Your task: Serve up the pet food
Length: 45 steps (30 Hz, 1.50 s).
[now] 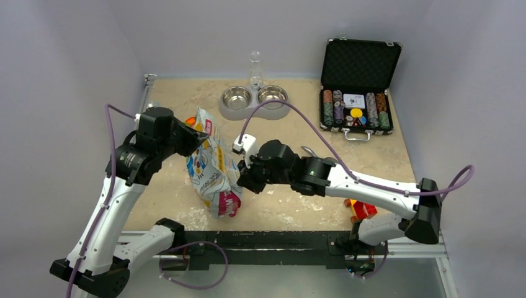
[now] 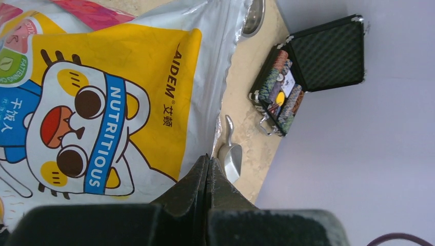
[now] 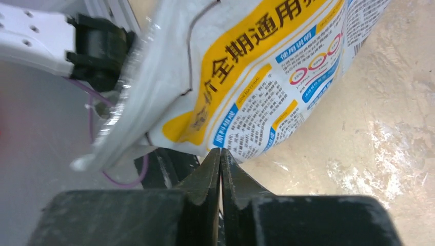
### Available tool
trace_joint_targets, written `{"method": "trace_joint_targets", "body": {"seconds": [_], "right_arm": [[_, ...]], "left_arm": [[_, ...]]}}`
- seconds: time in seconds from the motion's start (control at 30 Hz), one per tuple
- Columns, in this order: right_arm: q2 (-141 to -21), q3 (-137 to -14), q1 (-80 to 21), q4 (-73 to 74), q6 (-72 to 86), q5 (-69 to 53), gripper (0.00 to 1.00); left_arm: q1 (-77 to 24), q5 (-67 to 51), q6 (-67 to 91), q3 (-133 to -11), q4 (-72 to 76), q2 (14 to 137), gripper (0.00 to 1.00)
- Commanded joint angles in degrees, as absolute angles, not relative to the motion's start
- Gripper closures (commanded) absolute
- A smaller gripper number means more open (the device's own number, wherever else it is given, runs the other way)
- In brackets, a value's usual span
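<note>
Pet food pellets hidden from all views. Foil bag [image 1: 214, 167] sits centre-left on table [image 1: 372, 155], long axis far-to-near, pink end nearest. Left gripper [image 2: 207, 160] pinches bag edge, right gripper [image 3: 220, 154] empty, both jaws closed.

The bag [image 1: 212, 167] stands left of centre on the counter [image 1: 372, 167], with the left hand [image 1: 193, 141] at its left side and the right hand [image 1: 242, 181] at its right (only the left touching it). The double bowl [image 1: 254, 102] sits behind it, the open case [image 1: 358, 87] at the far right, and the scoop [image 2: 231, 156] between bag and case.
</note>
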<state>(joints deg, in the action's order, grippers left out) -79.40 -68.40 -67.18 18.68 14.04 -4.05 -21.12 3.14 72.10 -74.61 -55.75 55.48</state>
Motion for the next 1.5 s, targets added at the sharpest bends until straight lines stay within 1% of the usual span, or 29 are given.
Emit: {"method": "trace_joint_targets", "body": {"seconds": [0.0, 0.07, 0.1, 0.17, 0.27, 0.43, 0.53, 0.63, 0.7, 0.73, 0.77, 0.87, 0.9, 1.07, 1.2, 1.23, 1.27, 1.37, 1.43, 1.47], "right_arm": [[-74.6, -71.5, -66.7, 18.0, 14.0, -2.3, 0.82], [-75.4, -75.4, -66.5, 20.9, 13.6, -1.6, 0.61], [-75.8, -77.1, -66.4, 21.4, 13.2, -2.3, 0.54], [-76.7, -79.3, -66.5, 21.6, 12.8, -4.5, 0.48], [-78.0, -80.8, -66.5, 20.8, 11.5, -7.1, 0.44], [-81.2, -83.9, -66.5, 22.1, 10.5, -9.9, 0.44], [-81.4, -82.5, -66.5, 21.4, 10.1, -11.4, 0.44], [-80.1, -79.6, -66.9, 19.7, 9.3, -13.2, 0.45], [-80.0, -78.9, -67.1, 19.7, 9.8, -11.3, 0.49], [-80.2, -79.0, -67.1, 20.8, 10.1, -9.6, 0.54], [-80.4, -79.0, -67.0, 21.2, 10.4, -8.1, 0.61], [-80.1, -76.0, -67.1, 21.4, 10.9, -5.9, 0.96], [-79.8, -74.5, -67.2, 21.4, 11.2, -5.9, 1.00], [-75.6, -65.6, -69.8, 17.9, 9.9, -7.5, 1.00], [-74.0, -65.7, -68.8, 17.1, 10.2, -11.4, 1.00], [-74.0, -66.6, -68.2, 17.5, 10.3, -12.5, 0.98], [-74.0, -67.5, -67.4, 17.9, 10.5, -13.0, 0.93], [-73.8, -70.8, -62.7, 18.1, 13.0, -16.2, 0.69], [-75.0, -74.6, -59.7, 18.9, 15.0, -18.2, 0.58], [-76.1, -78.0, -58.7, 20.2, 15.9, -18.6, 0.55]], "left_arm": [[-21.0, -1.3, 77.4, -71.0, -46.8, 51.7, 1.00], [-21.0, -0.8, 77.6, -70.1, -46.6, 50.6, 1.00], [-21.0, -0.6, 77.4, -70.2, -47.0, 50.5, 1.00], [-21.0, -0.3, 77.1, -71.0, -48.8, 50.6, 1.00], [-21.0, -0.3, 77.5, -72.9, -51.6, 51.3, 1.00], [-20.9, -0.3, 77.2, -78.0, -57.2, 54.0, 1.00], [-20.9, 1.7, 76.1, -81.2, -61.5, 55.5, 1.00], [-20.8, 1.2, 76.5, -81.5, -61.2, 55.5, 1.00], [-20.8, 0.5, 77.1, -80.4, -59.8, 55.2, 1.00], [-20.8, 0.3, 77.6, -80.2, -59.4, 55.1, 1.00], [-20.8, 0.3, 77.9, -79.8, -59.3, 54.9, 1.00], [-20.8, 0.9, 78.2, -78.9, -59.9, 54.6, 1.00], [-20.8, 1.7, 78.4, -78.4, -60.1, 54.2, 1.00], [-20.8, 1.5, 79.3, -70.8, -51.1, 50.1, 1.00], [-20.8, -1.4, 81.0, -65.5, -42.3, 47.9, 1.00], [-20.8, -1.5, 81.0, -64.9, -41.0, 47.5, 1.00], [-20.8, -1.6, 80.9, -64.4, -39.9, 47.2, 1.00], [-20.8, -1.9, 79.4, -63.0, -36.1, 45.7, 1.00], [-20.8, -2.4, 78.4, -61.9, -34.2, 44.9, 1.00], [-20.8, -2.7, 78.1, -61.2, -33.3, 44.5, 1.00]]}}
